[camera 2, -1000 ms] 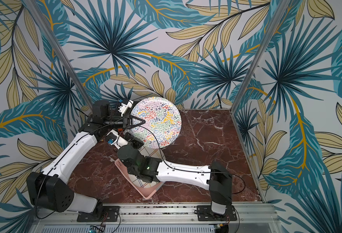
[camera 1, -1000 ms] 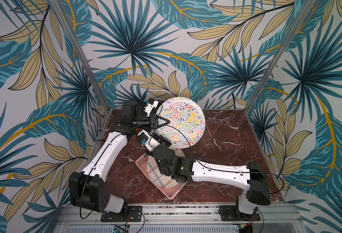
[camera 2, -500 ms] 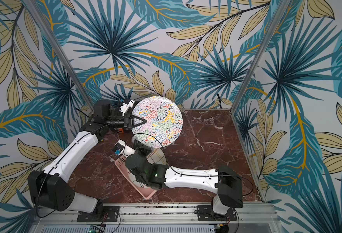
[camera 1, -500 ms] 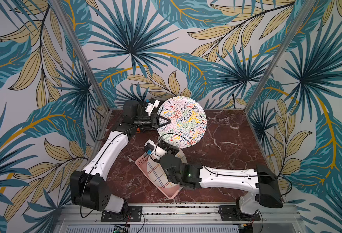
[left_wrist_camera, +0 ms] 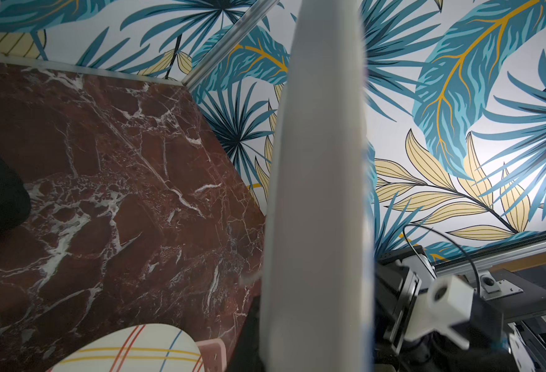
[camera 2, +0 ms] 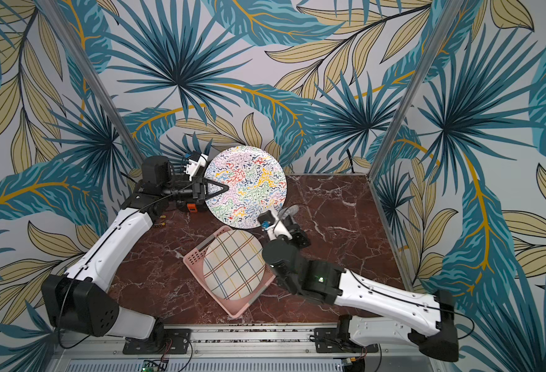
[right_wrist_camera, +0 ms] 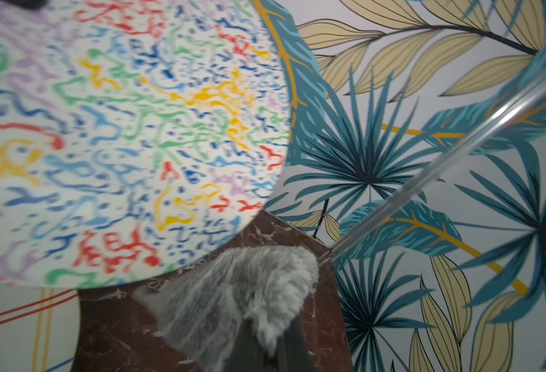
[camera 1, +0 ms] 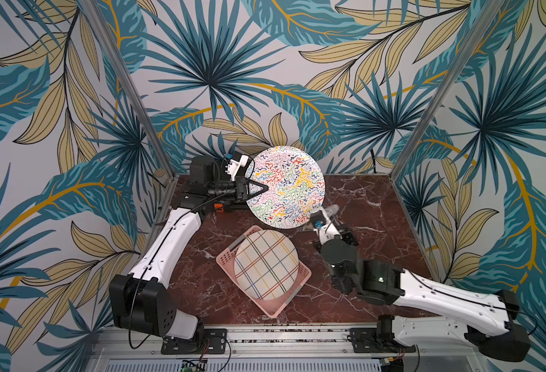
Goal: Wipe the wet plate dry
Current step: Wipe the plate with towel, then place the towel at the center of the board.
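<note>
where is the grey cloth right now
In a top view the grey cloth sits in the right claw, beside the colourful plate's near right edge, above the marble table.

Two plates show — one squiggle-patterned plate and one plaid plate. There is one pink basket and one grey cloth. Robot arms number two — a left arm and a right arm.

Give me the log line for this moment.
left pincer: shut on plate rim, plate raised, tilted | right pincer: shut on cloth | cloth: beside plate's edge, contact unclear | plaid plate: in basket
</note>
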